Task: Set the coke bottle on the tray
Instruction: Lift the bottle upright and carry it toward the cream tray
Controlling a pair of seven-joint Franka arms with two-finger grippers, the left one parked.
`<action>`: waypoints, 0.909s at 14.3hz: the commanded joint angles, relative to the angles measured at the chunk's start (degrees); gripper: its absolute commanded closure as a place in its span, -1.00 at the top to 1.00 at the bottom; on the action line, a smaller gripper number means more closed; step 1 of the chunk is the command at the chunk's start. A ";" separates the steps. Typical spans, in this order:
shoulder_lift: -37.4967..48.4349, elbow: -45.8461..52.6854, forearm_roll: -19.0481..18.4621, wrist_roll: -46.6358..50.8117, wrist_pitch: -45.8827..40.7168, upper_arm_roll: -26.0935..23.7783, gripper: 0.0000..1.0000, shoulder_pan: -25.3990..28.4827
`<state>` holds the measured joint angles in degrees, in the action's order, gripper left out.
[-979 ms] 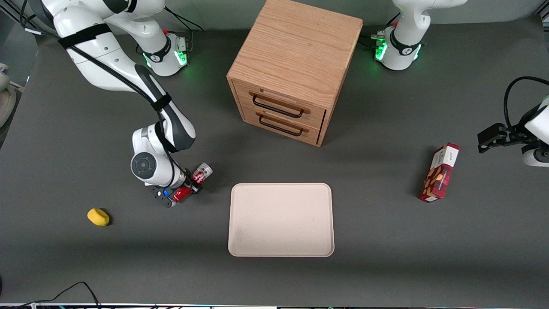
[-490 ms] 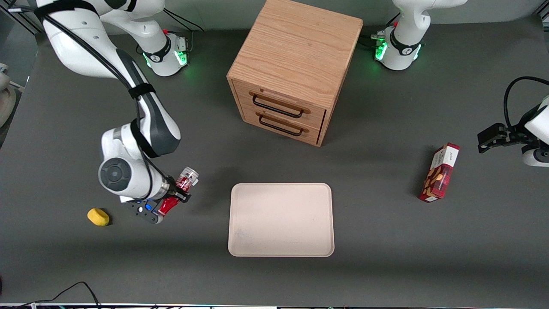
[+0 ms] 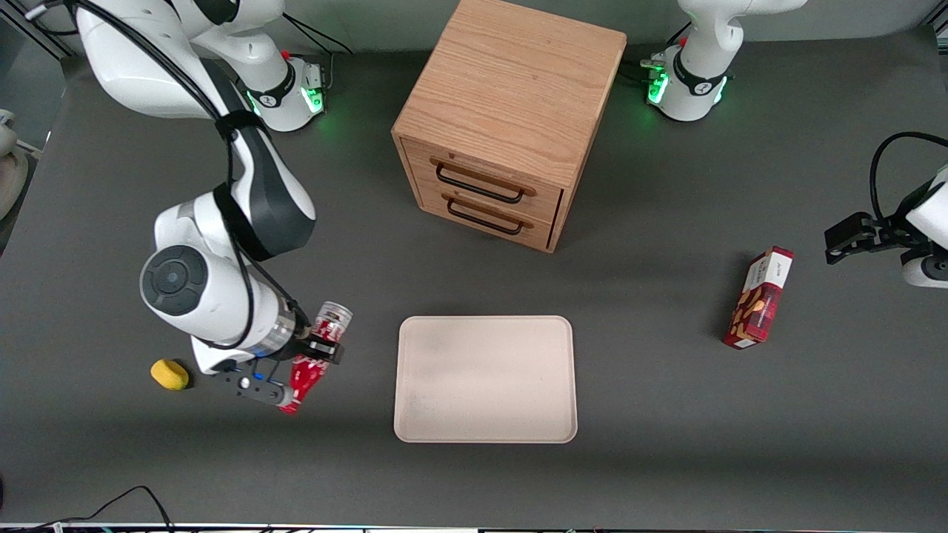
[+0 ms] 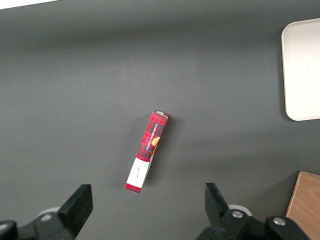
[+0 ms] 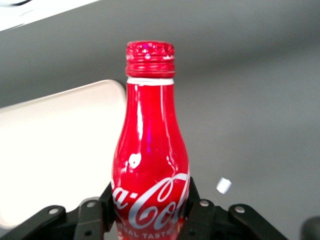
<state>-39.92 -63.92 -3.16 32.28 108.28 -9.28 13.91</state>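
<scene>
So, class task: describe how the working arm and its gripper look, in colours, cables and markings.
The working arm is glossy white with dark grey joint sections, black cables strapped along it and a green-lit base. Its gripper, beside the tray, is black, with black jaws.

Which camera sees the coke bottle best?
The right wrist view: the coke bottle fills it, held in the claw. The front view shows it small, beside the tray. The left wrist view misses it.

Even, soft overhead light; faint shadows, sharp frames, glare on the coke bottle (image 5: 150,165).
</scene>
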 commanded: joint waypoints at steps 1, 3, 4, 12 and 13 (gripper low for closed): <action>-10.07 10.83 -0.27 -7.41 2.61 -3.19 -1.00 0.07; -14.63 10.84 -0.36 -7.50 7.71 -5.83 -1.00 0.94; -16.31 10.84 -0.27 -7.50 8.69 -6.36 -1.00 1.30; -22.04 9.26 -1.23 -8.47 7.56 -5.84 -1.00 3.67; -22.65 9.34 -2.02 -8.46 7.65 -5.84 -1.00 3.76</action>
<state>-61.12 -56.99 -3.68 24.57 117.03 -15.08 16.84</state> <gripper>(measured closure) 0.449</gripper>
